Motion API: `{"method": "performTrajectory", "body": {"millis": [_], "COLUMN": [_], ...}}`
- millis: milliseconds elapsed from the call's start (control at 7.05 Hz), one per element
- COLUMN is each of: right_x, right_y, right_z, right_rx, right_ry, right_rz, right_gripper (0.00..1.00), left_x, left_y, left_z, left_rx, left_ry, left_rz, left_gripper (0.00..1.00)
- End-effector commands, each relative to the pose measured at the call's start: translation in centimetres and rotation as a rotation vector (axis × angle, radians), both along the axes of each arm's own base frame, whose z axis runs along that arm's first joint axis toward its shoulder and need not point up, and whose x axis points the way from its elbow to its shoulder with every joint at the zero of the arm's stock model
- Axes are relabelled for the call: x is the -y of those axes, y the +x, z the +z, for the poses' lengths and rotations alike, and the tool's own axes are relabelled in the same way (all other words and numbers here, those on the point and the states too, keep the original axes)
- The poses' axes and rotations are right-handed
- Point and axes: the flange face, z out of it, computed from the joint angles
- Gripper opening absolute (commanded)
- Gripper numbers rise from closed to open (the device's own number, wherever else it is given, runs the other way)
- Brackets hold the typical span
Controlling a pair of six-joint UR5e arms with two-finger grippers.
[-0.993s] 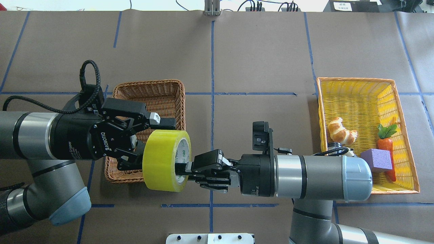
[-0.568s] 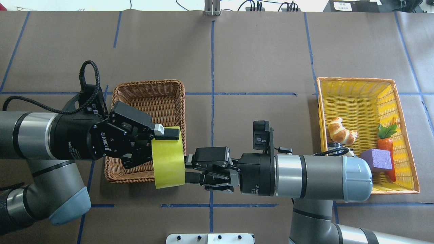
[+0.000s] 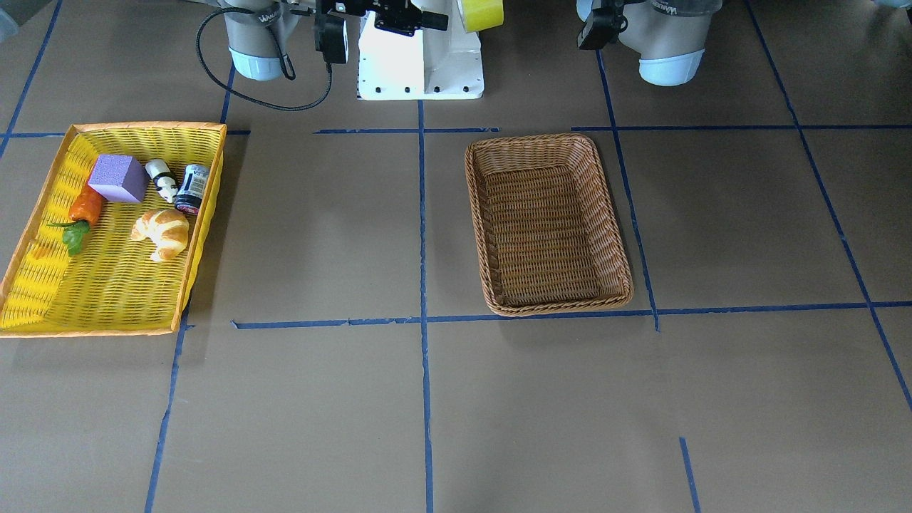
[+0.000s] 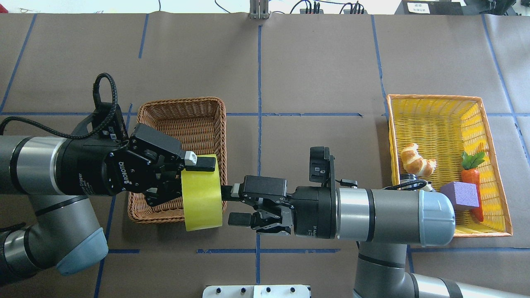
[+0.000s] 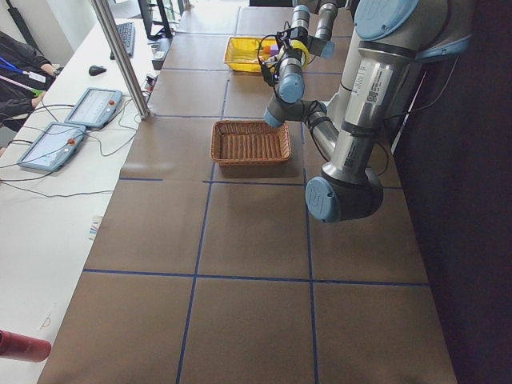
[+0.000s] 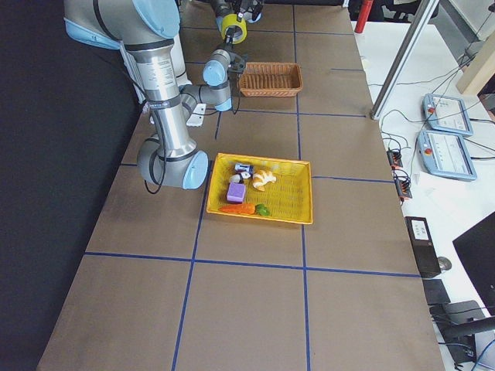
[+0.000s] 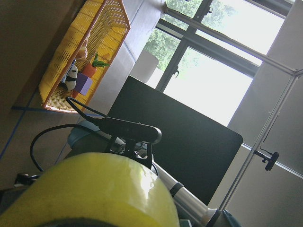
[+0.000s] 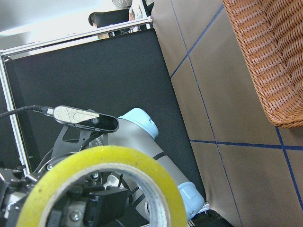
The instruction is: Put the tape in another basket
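Over the papered worktop (image 4: pixel 314 74), the tape (image 4: pixel 201 192) is clamped in the left hand (image 4: pixel 184 180) above the 5 o'clock corner of the basket (image 4: pixel 182 108), with the right hand (image 4: pixel 232 205) spread empty at its 3 o'clock.

You see the tape (image 4: pixel 203 198) as glossy, smooth yellow-green plastic film. The basket (image 4: pixel 182 101) is rough, matt brown woven wicker. The yellow basket (image 4: pixel 434 97) is woven too. The table (image 4: pixel 314 62) has a matt brown paper cover.
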Motion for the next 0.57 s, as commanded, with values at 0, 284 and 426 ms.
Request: {"method": "performTrajectory", "body": {"millis": [0, 284, 426], "right_x": [0.9, 7.4, 11.3], "right_y": [0.4, 3.4, 6.2], "right_z": [0.7, 1.2, 1.4], "right_rx": [-0.03, -0.231, -0.382], "right_ry": [0.021, 0.049, 0.102], "right_rz": [0.03, 0.039, 0.025], "right_gripper": [0.99, 0.99, 0.99], "left_x": [2.3, 4.8, 5.1], "left_y": [-2.5, -2.8, -2.1], "left_z": [1.0, 1.0, 1.3], "left_rx": [0.084, 0.261, 0.326], "left_ry": [0.043, 0.005, 0.029], "left_rz": [-0.017, 0.015, 0.011], "left_gripper": [0.01, 0.01, 0.01]}}
